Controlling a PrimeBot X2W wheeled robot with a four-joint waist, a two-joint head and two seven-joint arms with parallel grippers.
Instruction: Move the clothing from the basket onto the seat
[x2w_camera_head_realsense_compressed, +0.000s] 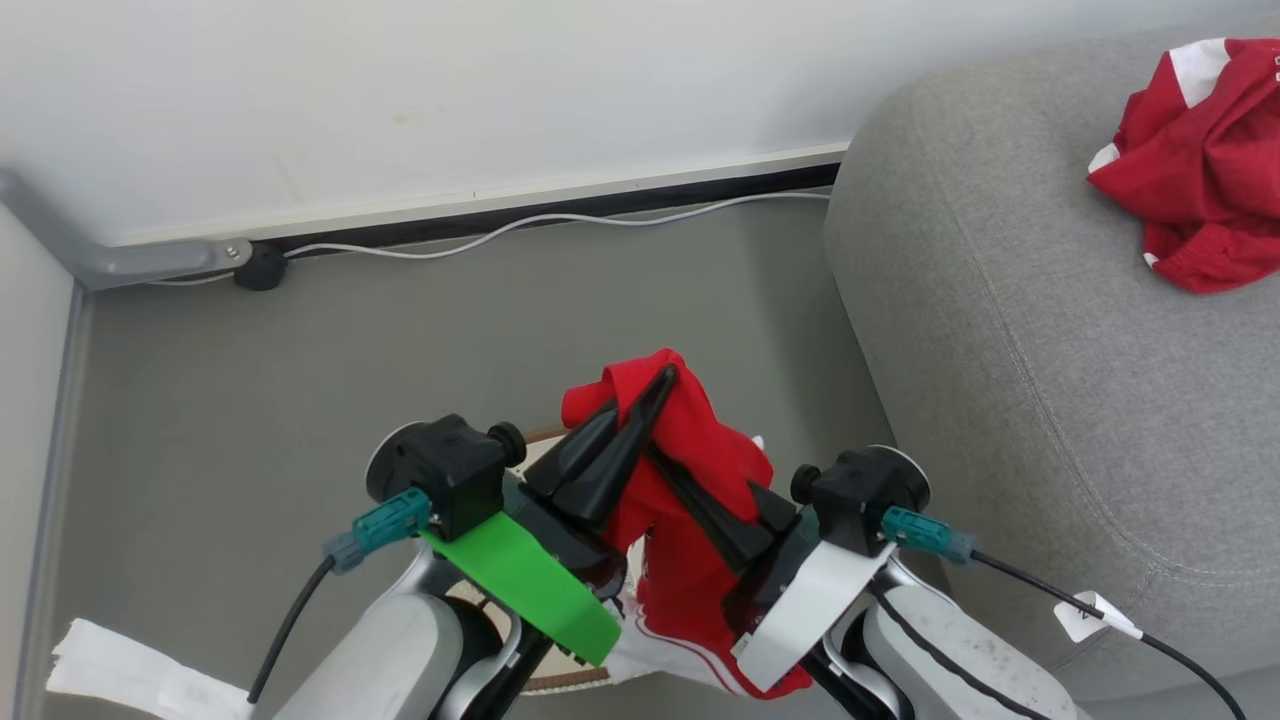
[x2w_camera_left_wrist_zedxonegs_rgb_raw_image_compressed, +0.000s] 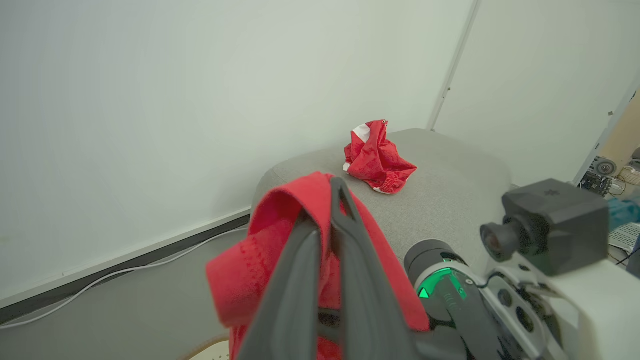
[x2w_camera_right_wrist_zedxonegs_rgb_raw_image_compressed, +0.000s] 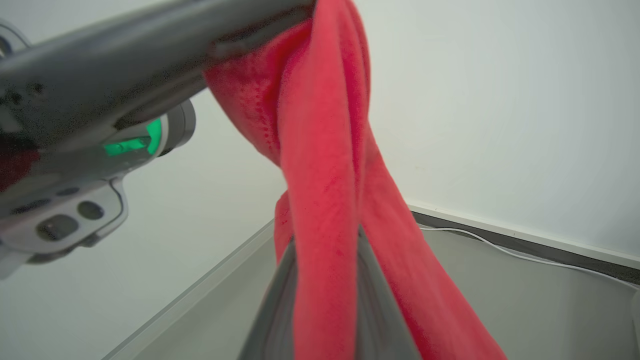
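Clothing (x2w_camera_head_realsense_compressed: 700, 440) hangs lifted above the basket (x2w_camera_head_realsense_compressed: 560, 684), gripped by the left pincer (x2w_camera_head_realsense_compressed: 655, 385) and the right pincer (x2w_camera_head_realsense_compressed: 672, 475), both closed tight on it. Another garment (x2w_camera_head_realsense_compressed: 1195, 170) lies on the seat (x2w_camera_head_realsense_compressed: 1000, 350). The carry appears under way; next, swing right over the cushion and release.

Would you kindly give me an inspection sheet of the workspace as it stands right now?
Surface: grey floor, with the sofa on the robot's right.
Job's things: held red garment hangs over the basket; second red garment lies crumpled on the sofa.
Clutter: white sheet on the floor, near the left arm.
Grippers: left gripper and right gripper, jaws of both shut on the held red garment.
Cables: white cable along the skirting; dark lead off each wrist camera, the right one tagged.
Surroundings: pale wall, grey conduit at its foot.
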